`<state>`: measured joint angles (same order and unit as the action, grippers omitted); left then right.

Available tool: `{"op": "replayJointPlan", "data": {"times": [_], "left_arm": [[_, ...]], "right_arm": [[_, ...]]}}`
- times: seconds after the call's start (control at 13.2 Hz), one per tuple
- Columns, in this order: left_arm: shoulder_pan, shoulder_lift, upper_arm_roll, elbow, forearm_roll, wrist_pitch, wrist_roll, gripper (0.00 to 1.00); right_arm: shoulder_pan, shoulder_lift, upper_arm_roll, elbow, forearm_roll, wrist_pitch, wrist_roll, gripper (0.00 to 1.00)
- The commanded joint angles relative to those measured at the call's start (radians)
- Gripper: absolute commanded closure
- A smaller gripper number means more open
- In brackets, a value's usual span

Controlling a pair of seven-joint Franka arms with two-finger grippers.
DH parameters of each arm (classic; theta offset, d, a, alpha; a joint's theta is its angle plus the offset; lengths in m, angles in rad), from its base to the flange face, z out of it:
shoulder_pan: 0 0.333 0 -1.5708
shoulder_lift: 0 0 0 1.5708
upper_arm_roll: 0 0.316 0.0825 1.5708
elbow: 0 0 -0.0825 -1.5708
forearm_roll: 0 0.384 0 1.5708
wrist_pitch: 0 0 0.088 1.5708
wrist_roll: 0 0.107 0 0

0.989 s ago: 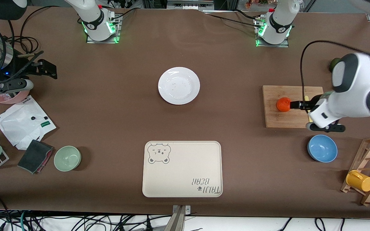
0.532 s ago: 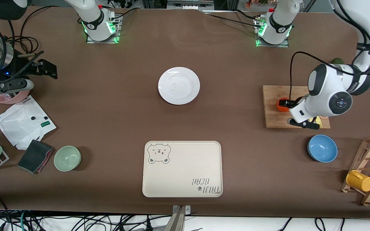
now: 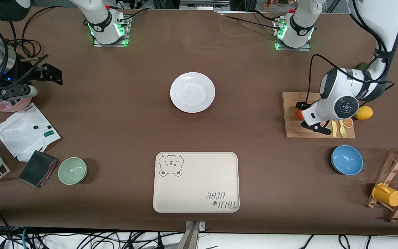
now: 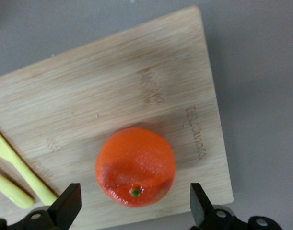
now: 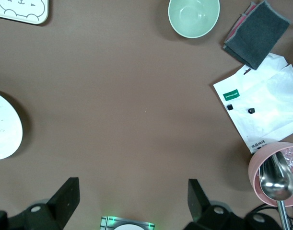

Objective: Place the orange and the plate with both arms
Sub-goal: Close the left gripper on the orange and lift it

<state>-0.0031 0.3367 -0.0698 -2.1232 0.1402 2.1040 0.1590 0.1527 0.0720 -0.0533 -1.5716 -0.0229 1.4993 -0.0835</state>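
Observation:
The orange [image 4: 135, 166] sits on a wooden cutting board [image 4: 112, 86] toward the left arm's end of the table. In the front view only a sliver of the orange [image 3: 300, 113] shows beside the wrist. My left gripper [image 3: 306, 116] is over it, open. In the left wrist view my left gripper [image 4: 134, 203] has its fingers wide on either side of the orange, not touching it. The white plate [image 3: 192, 92] lies empty mid-table, and its edge shows in the right wrist view [image 5: 2, 125]. My right gripper [image 3: 48, 74] waits open and empty at the right arm's end, seen in its own view [image 5: 132, 196].
Yellow knife [image 3: 333, 128], fork, orange slice [image 3: 348, 122] on the board [image 3: 292, 133]; a lemon [image 3: 363, 112] beside it. Blue bowl [image 3: 346, 159], mug rack [image 3: 392, 186], cream bear tray [image 3: 195, 181], green bowl [image 3: 72, 170], dark cloth [image 3: 38, 168], white bag [image 3: 26, 131], pink bowl [image 3: 7, 103].
My left arm has come down over the cutting board, bringing its open gripper closer to the orange. The right arm has not moved.

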Motion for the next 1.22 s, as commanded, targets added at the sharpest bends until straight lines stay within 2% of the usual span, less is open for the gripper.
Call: {"op": "replayJointPlan", "data": {"times": [0.0, 0.38, 0.46, 0.61, 0.68, 0.76, 0.91, 0.99, 1.14], "left_arm": [[0.008, -0.013, -0.001, -0.082, 0.036, 0.126, 0.025, 0.0], [0.018, -0.001, -0.001, -0.112, 0.082, 0.209, 0.027, 0.01], [0.023, 0.004, -0.001, -0.113, 0.082, 0.209, 0.027, 0.08], [0.026, 0.004, -0.002, -0.11, 0.082, 0.205, 0.027, 0.51], [0.023, 0.002, -0.002, -0.109, 0.082, 0.195, 0.027, 0.62], [0.023, -0.007, -0.004, -0.101, 0.082, 0.177, 0.027, 0.66], [0.009, -0.048, -0.007, -0.055, 0.079, 0.087, 0.024, 0.66], [0.006, -0.068, -0.04, -0.02, 0.069, 0.015, 0.019, 0.66], [0.006, -0.071, -0.12, 0.11, 0.056, -0.153, -0.021, 0.66]], "right_arm": [[0.002, -0.008, 0.001, -0.005, 0.006, -0.001, 0.008, 0.0], [0.002, -0.008, 0.001, -0.005, 0.006, -0.001, 0.008, 0.0], [0.002, -0.008, 0.001, -0.005, 0.006, -0.001, 0.008, 0.0], [0.002, -0.008, 0.001, -0.005, 0.006, -0.001, 0.008, 0.0], [0.004, -0.008, 0.003, -0.004, 0.006, -0.001, 0.008, 0.0], [0.004, -0.008, 0.003, -0.004, 0.006, -0.001, 0.008, 0.0], [0.004, -0.008, 0.003, -0.004, 0.006, -0.001, 0.008, 0.0], [0.004, -0.008, 0.003, -0.004, 0.006, 0.001, 0.008, 0.0], [0.007, -0.008, 0.006, -0.005, 0.008, 0.006, 0.01, 0.0]]}}
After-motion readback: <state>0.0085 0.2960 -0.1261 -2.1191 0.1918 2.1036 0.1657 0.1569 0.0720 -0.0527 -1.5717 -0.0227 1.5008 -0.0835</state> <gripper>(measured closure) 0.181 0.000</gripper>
